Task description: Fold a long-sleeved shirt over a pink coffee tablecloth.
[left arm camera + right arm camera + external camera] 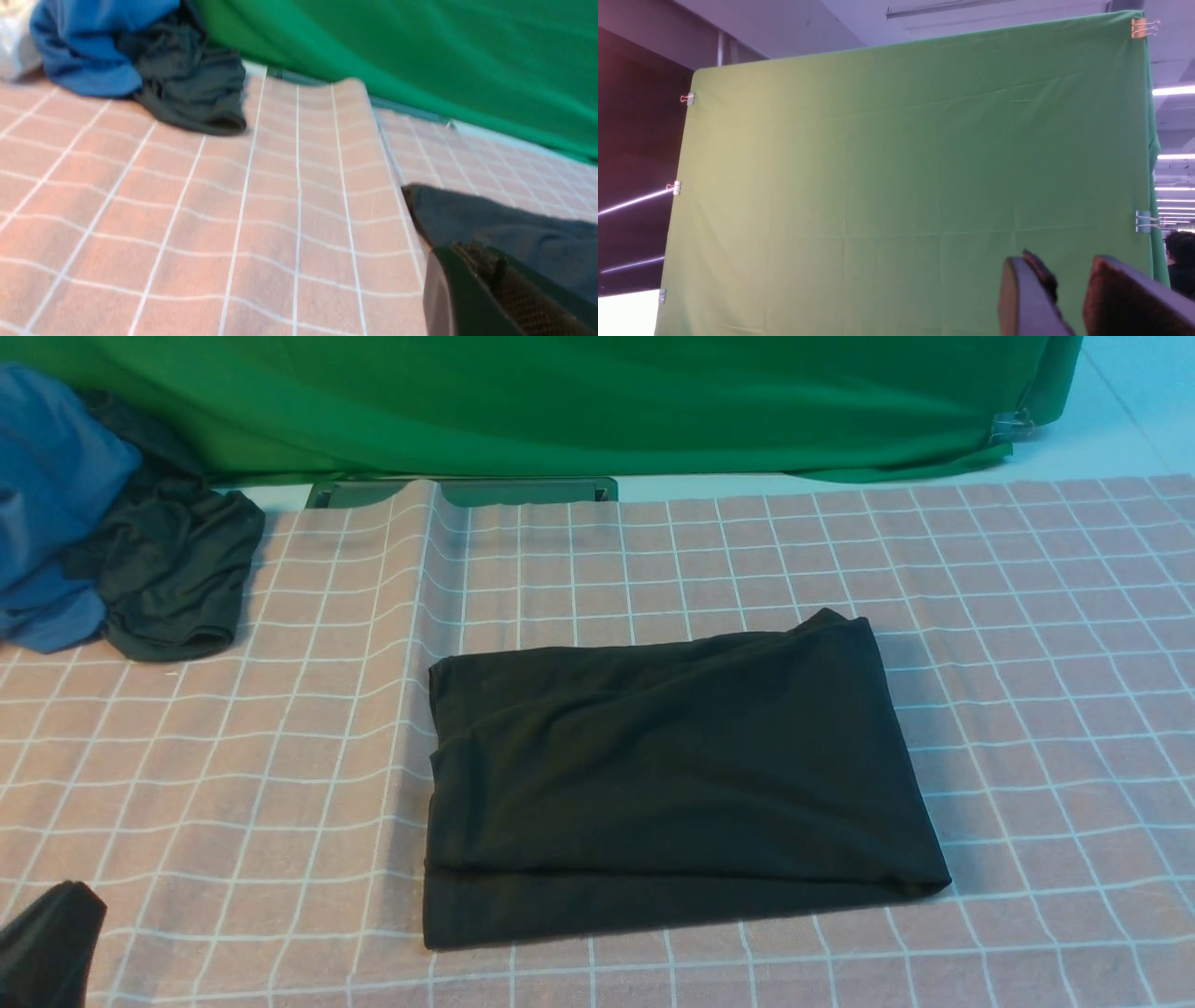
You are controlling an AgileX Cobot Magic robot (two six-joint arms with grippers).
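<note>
Black shirt (672, 775), folded into a compact bundle, lying on the pink tablecloth (299, 756) at the centre of the front view; blue garment (56, 513) and dark grey garment (177, 560) together at ten o'clock from it; left gripper (474, 252) at the shirt's eight o'clock, jaws clenched; right gripper (1064, 266) before a green cloth (896, 177), jaws parted, grasping nothing.
</note>
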